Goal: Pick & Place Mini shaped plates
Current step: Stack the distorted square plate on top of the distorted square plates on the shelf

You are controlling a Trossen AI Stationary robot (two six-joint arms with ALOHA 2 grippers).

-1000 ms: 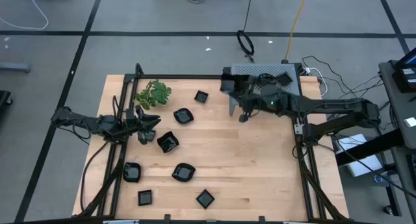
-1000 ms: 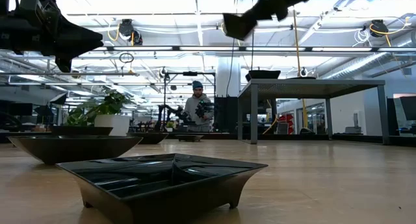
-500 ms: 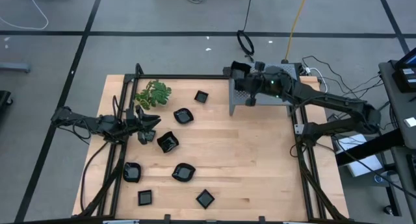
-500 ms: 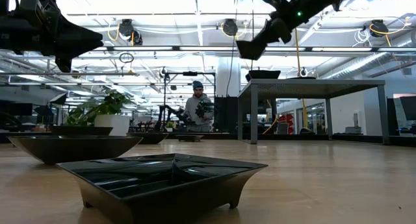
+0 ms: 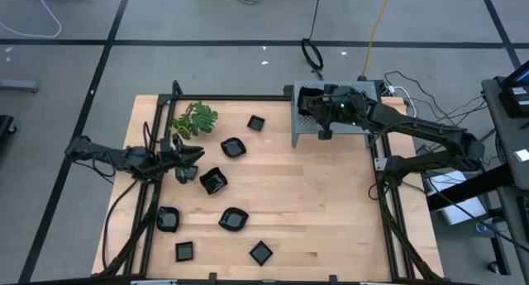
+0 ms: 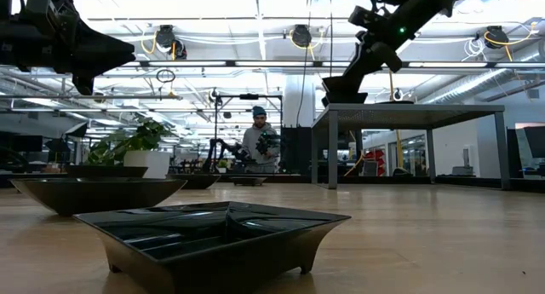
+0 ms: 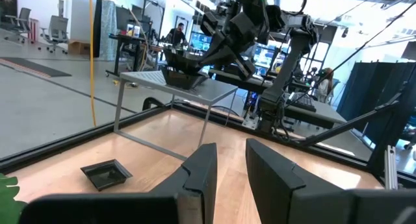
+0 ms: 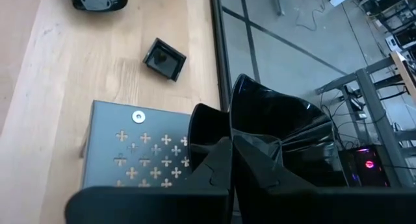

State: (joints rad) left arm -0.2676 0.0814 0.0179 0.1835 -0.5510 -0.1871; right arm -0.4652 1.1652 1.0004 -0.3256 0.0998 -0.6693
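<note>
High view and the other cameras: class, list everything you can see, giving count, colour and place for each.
mini shaped plates: eight, glossy black, scattered over the table's left half
held plate: one, black, at the top of the metal box
metal box: one, grey, perforated, far right corner of the table
leafy sprig: one, green, far left corner
table: one, light wood
people: at least two, in the room beyond the table
left gripper: dark, open, empty, well above the table's left side near the sprig
right gripper: dark, shut on the held plate's rim, over the box
</note>
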